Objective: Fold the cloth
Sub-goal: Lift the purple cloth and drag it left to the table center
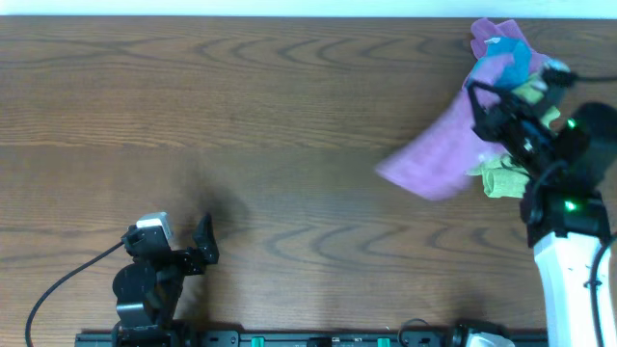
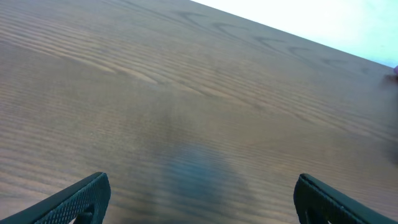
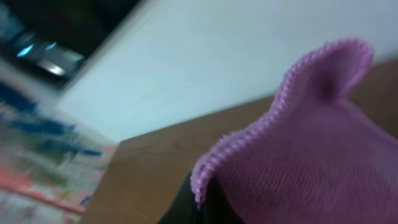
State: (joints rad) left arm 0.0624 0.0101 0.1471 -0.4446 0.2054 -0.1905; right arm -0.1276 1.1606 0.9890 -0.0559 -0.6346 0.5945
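Observation:
The cloth (image 1: 434,159) is lavender-purple and hangs lifted and blurred at the far right of the table, spreading down to the left from my right gripper (image 1: 487,101). In the right wrist view the cloth (image 3: 298,155) drapes over my right gripper (image 3: 208,202), which is shut on its stitched edge; only a dark finger shows beneath. My left gripper (image 1: 204,241) rests near the front left, far from the cloth. Its fingers (image 2: 87,196) stand wide open over bare wood with nothing between them.
Behind the right arm lies a pile of cloths: another purple cloth (image 1: 494,37) bunched with a bright blue one (image 1: 513,60), and a lime-green cloth (image 1: 501,178). The wooden table (image 1: 241,116) stretches left. A cable (image 1: 67,280) trails from the left arm.

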